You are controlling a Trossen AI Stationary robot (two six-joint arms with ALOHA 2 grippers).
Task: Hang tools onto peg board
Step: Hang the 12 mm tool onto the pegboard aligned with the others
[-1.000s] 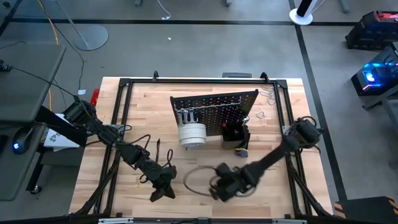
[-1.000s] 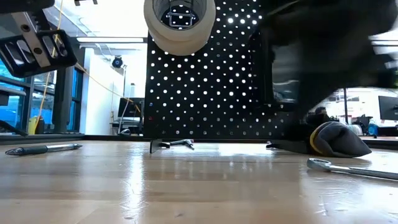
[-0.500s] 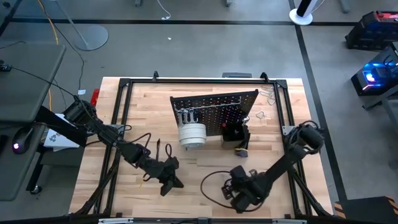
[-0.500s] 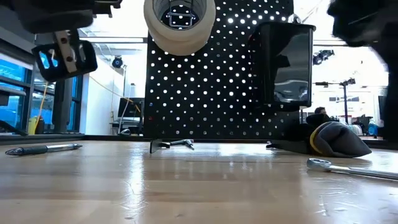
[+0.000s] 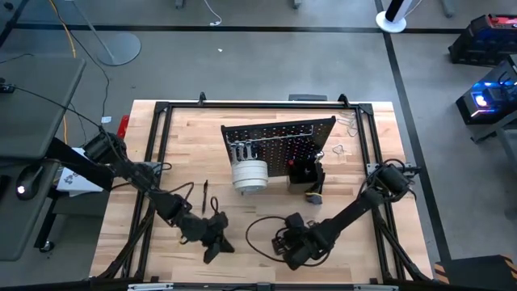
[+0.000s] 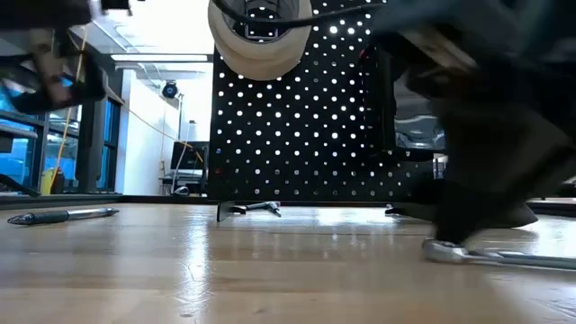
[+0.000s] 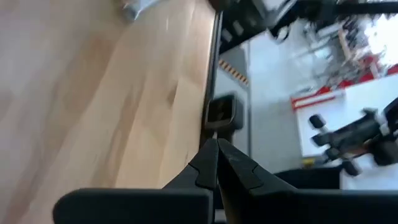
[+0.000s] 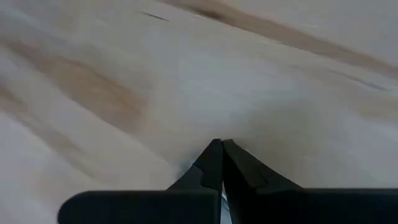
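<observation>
The black peg board (image 5: 279,136) stands upright at the table's middle, with a white tape roll (image 5: 249,175) hanging on it, also in the low view (image 6: 260,36). A black bin (image 5: 302,171) sits on it, and the black glove bundle (image 5: 313,194) lies at its foot. A silver wrench (image 6: 504,257) lies flat on the table. My right gripper (image 5: 291,247) is shut and points down at the wrench's ring end. My left gripper (image 5: 212,242) is shut and empty above the near left of the table. A slim screwdriver (image 5: 205,194) lies flat. My right gripper's shut fingers (image 6: 463,211) come down from above at the wrench's ring end (image 6: 441,251). The wrench lies flat on the table. The blurred fingers hide the meeting place, so I cannot tell whether they touch it.
A pen-like tool (image 6: 63,216) lies at the left and a small metal tool (image 6: 250,208) at the board's foot. A black cable loop (image 5: 258,234) trails by my right gripper. The black table frame (image 5: 153,162) runs along the edges. Bare wood (image 5: 242,218) lies between both grippers.
My right gripper swung up and toward the near right, then came back left and down onto the wrench's ring end, which now sits a little nearer the near edge. My left gripper swung a little toward the far right, then returned. Both stay shut.
</observation>
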